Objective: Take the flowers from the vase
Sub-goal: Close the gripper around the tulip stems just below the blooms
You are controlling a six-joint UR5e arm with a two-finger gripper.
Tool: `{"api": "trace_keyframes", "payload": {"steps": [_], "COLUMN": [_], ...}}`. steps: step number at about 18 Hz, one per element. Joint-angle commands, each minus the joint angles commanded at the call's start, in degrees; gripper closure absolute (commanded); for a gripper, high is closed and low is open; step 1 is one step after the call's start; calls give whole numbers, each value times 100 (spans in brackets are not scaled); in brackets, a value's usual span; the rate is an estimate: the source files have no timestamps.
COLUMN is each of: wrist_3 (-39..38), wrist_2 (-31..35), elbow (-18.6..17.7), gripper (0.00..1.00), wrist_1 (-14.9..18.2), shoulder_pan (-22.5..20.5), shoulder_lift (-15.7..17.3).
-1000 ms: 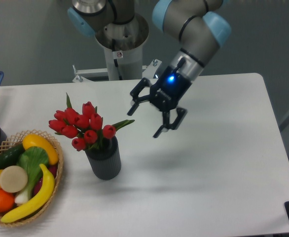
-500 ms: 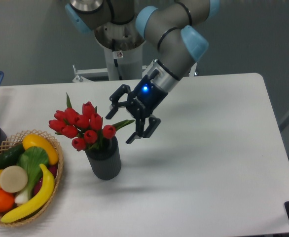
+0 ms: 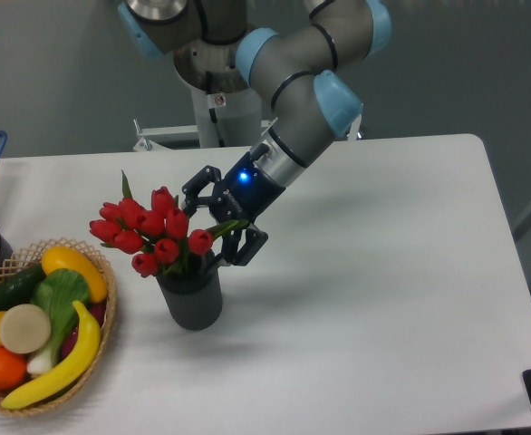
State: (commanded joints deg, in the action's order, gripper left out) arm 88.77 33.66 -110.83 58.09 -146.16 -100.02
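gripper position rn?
In the fixed camera view the gripper sits left of table centre, jaws open, right beside the flowers on their right side, just above the vase.

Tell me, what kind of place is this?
Probably a robotics lab: a robot arm works at a bare white table staged with tulips in a vase and a basket of fruit.

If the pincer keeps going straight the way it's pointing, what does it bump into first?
Probably the flowers: the open pincer points left at the bunch, just above the vase. Depth is hard to judge from one view.
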Motion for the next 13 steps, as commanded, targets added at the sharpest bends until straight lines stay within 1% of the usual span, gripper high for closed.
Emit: {"api": "trace_keyframes", "payload": {"steps": [2,3,5,6,8,11,13], "wrist_3": [8,9,9,26,0,-18,-44], "wrist_2": [-27,-27,-35,-35,-44,-289,-527], "elbow": [-9,0,0,9,9,26,35], "gripper": [0,2,21,23,41,58,64], "wrist_1": [0,-9,-9,-9,-26,-18,-17], "shoulder_pan": [53,79,88,79,79,70,44], "shoulder_lift": [-9,-18,-88,-97,-106,-106,-106]}}
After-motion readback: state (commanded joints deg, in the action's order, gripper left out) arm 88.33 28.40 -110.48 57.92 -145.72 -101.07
